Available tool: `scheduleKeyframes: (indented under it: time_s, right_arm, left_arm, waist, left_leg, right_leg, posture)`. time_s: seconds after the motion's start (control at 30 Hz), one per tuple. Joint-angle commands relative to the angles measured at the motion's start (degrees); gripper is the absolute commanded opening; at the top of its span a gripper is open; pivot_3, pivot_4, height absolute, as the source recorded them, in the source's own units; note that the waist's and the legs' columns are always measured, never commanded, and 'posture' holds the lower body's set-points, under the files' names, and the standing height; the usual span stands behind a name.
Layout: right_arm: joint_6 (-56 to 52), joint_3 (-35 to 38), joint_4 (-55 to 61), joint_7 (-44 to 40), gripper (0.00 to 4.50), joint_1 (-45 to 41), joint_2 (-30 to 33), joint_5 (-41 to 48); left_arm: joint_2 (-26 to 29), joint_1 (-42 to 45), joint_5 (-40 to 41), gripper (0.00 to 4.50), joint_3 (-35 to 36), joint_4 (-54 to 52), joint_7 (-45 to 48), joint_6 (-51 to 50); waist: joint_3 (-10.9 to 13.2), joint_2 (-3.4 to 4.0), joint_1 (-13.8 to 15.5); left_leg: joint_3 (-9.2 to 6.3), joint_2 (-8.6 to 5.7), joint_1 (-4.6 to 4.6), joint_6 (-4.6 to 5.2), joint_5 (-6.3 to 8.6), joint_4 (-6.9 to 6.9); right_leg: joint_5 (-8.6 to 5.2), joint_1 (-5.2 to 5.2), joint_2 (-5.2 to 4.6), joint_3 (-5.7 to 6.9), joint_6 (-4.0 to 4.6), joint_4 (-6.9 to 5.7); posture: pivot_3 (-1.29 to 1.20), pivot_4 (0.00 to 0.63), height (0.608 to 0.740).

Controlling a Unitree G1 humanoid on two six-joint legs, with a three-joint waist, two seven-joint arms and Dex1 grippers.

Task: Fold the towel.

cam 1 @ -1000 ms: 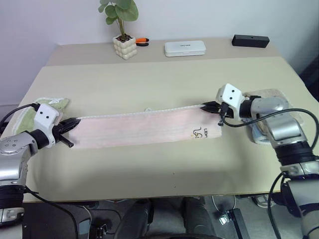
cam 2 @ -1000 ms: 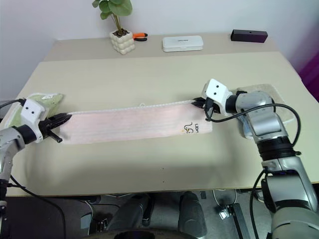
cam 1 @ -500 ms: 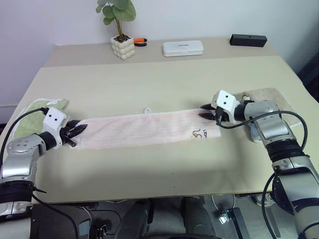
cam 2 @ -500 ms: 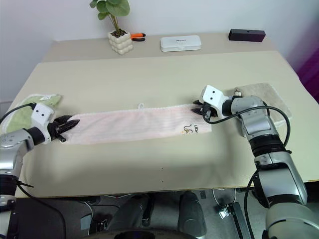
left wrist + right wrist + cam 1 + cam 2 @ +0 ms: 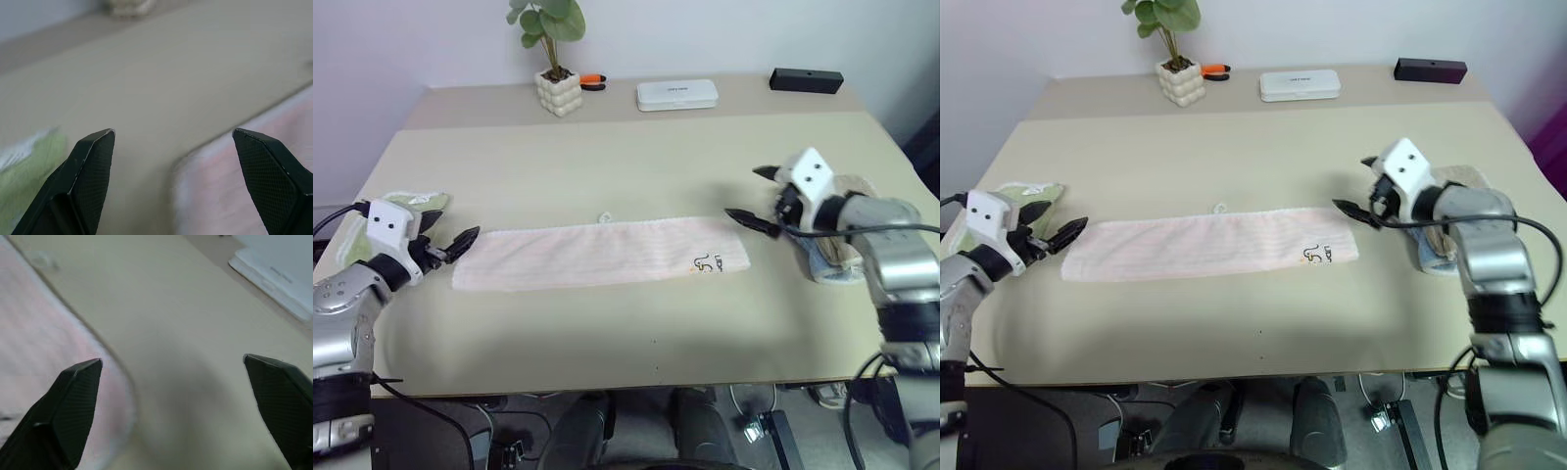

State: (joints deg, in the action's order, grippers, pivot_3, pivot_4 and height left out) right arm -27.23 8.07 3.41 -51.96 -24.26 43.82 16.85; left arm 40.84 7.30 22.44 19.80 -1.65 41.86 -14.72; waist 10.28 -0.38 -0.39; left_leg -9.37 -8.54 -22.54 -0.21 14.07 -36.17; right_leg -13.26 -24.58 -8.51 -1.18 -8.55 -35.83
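Towel [image 5: 597, 253] flat mid-frame in one long narrow strip; shorter folds left. Left gripper [image 5: 453, 235] and right gripper [image 5: 756, 198] spread, empty.

I can read nothing here; the small dark mark [image 5: 710, 262] on my towel [image 5: 597, 254] is too tiny to make out. The white box [image 5: 676, 94] at the back bears lettering too faint to read.

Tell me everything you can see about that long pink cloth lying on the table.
The towel is a pale pink, fluffy-looking strip lying flat and stretched out across the beige table, apparently already folded lengthwise. Its far edge has whitish trim with a small loop tag, and a small dark printed mark sits near its right end. The left gripper and the right gripper are open just off its two ends, neither one holding it.
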Motion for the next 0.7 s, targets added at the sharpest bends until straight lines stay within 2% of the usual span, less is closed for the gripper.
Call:
scheduleKeyframes:
  time_s: [0.03,0.2,0.33,0.4,0.5,0.6,0.7]
  right_arm:
    - [-16.0,7.6,16.3,2.7,4.49,8.9,-0.5,12.2]
    - [-33.3,16.9,29.6,12.3,4.49,25.5,-7.6,26.1]
    - [-42.0,21.0,33.5,22.3,4.49,28.5,-14.4,33.9]
    - [-45.2,22.1,33.3,28.8,4.49,27.3,-19.1,36.3]
    - [-48.6,25.1,28.8,42.4,4.49,20.9,-29.8,38.1]
    - [-50.5,28.2,24.4,51.0,4.49,15.0,-36.2,40.3]
    - [-50.7,30.8,19.6,58.1,4.49,10.4,-39.8,40.6]
  left_arm:
    - [-2.5,-1.7,2.2,3.93,-8.3,-15.1,1.6,-2.5]
    - [-7.8,0.7,0.8,3.93,-22.8,-23.5,3.3,-4.5]
    - [-9.7,1.1,1.0,3.93,-26.7,-24.5,3.9,-5.0]
    - [-9.9,0.8,0.6,3.93,-28.0,-24.8,4.8,-4.3]
    - [-9.9,0.6,0.4,3.93,-29.1,-25.0,5.6,-3.8]
    - [-10.1,0.6,0.3,3.93,-29.0,-25.0,5.2,-3.8]
    - [-9.9,0.2,0.0,3.93,-28.7,-24.9,5.0,-3.4]
  waist:
    - [0.0,0.03,0.4]
    - [-0.1,0.01,1.4]
    - [-0.1,0.1,0.8]
    - [-0.1,0.1,1.0]
    - [-0.2,0.09,1.0]
    - [-0.2,0.12,1.2]
    - [-0.2,0.12,1.1]
  left_leg:
    - [0.0,0.0,0.01,0.07,0.04,-0.03]
    - [0.03,0.02,0.09,0.09,0.06,-0.07]
    - [0.2,0.04,0.17,0.1,0.06,-0.07]
    - [0.25,0.07,0.18,0.1,0.06,-0.06]
    - [0.23,0.1,0.18,0.1,0.06,-0.04]
    - [0.23,0.07,0.17,0.1,0.06,-0.04]
    - [0.16,0.04,0.16,0.1,0.06,-0.02]
  right_leg:
    - [0.0,0.03,-0.01,0.0,0.0,-0.01]
    - [0.0,0.12,0.01,-0.02,0.01,-0.07]
    - [0.0,0.1,0.01,-0.14,0.01,-0.1]
    - [0.0,0.09,0.03,-0.16,0.01,-0.1]
    - [0.0,0.09,0.08,-0.16,0.01,-0.07]
    - [0.0,0.08,0.05,-0.16,0.01,-0.06]
    - [0.0,0.08,0.04,-0.13,0.01,-0.07]
  posture:
    - [0.0,0.15,0.74]
    - [0.0,0.15,0.74]
    - [0.0,0.15,0.74]
    - [0.0,0.15,0.74]
    - [0.0,0.15,0.74]
    - [0.0,0.15,0.74]
    - [0.0,0.15,0.74]
